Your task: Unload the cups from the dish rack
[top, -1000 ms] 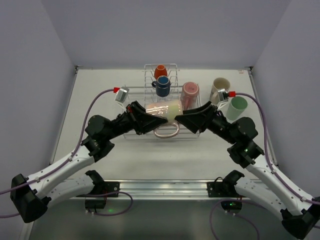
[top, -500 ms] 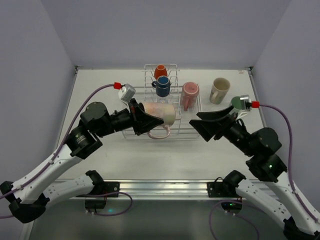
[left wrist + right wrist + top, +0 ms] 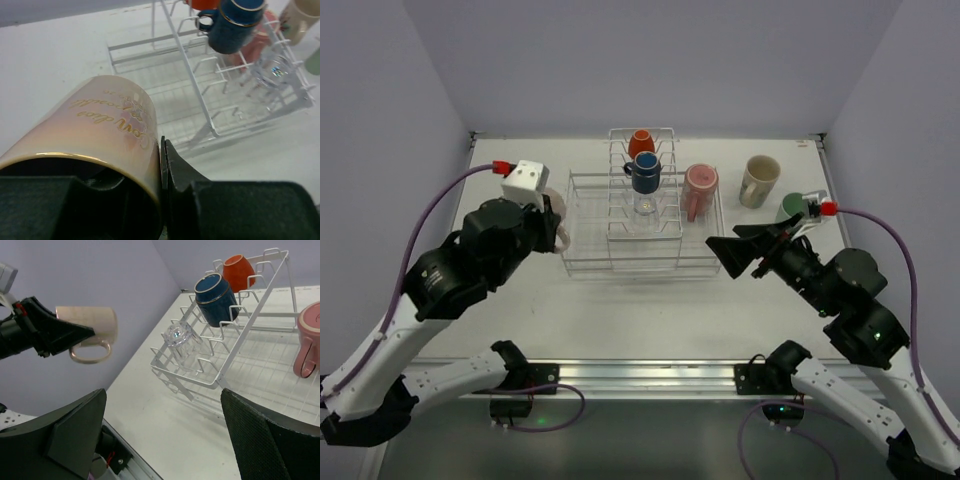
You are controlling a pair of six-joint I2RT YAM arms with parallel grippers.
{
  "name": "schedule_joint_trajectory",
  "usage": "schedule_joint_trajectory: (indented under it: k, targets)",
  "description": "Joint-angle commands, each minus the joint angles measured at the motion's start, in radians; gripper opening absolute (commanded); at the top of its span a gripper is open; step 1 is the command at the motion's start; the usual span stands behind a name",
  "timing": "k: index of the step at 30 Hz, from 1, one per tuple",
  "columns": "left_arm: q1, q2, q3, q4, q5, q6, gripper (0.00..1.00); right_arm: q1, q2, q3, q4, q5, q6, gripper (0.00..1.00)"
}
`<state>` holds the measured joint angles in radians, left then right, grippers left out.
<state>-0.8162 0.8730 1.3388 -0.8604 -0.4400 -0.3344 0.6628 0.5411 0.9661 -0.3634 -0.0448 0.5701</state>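
Your left gripper (image 3: 162,150) pinches the pearly cream mug (image 3: 100,125) by its rim, carried clear left of the white wire dish rack (image 3: 640,268), likely for set-down; right gripper (image 3: 165,425) gapes wide, empty.

Plain pale lavender walls (image 3: 650,60) enclose a white worktop (image 3: 620,300) on three sides, under soft, even light.

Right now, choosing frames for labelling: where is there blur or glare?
Top external: even light, soft shadows, sharp. Left wrist: the pearly cream mug fills the foreground, its near rim soft. Right wrist: the small clear glass sparkles with glare.
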Motion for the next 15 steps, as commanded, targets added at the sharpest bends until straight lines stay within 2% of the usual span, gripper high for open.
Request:
schedule_joint_trajectory:
  k: [1, 3, 6, 7, 10, 15]
  targets:
    - [0.006, 0.099, 0.101, 0.104, -0.271, 0.066, 0.00, 0.001, 0.014, 0.046, -0.025, -0.003, -0.044, 0.99]
    - [0.041, 0.170, 0.169, 0.130, -0.302, 0.089, 0.00, 0.003, 0.013, 0.051, -0.043, 0.000, -0.061, 0.99]
    - [0.277, 0.277, 0.244, 0.152, -0.113, 0.129, 0.00, 0.003, -0.003, 0.049, -0.054, 0.005, -0.075, 0.99]
    - [0.411, 0.303, 0.253, 0.158, 0.000, 0.135, 0.00, 0.003, -0.009, 0.045, -0.052, 0.006, -0.078, 0.99]
    - [0.581, 0.412, 0.281, 0.170, 0.117, 0.118, 0.00, 0.003, -0.035, 0.033, -0.055, 0.003, -0.087, 0.99]
    - [0.724, 0.572, 0.292, 0.212, 0.224, 0.068, 0.00, 0.003, -0.072, 0.016, -0.062, -0.006, -0.101, 0.99]
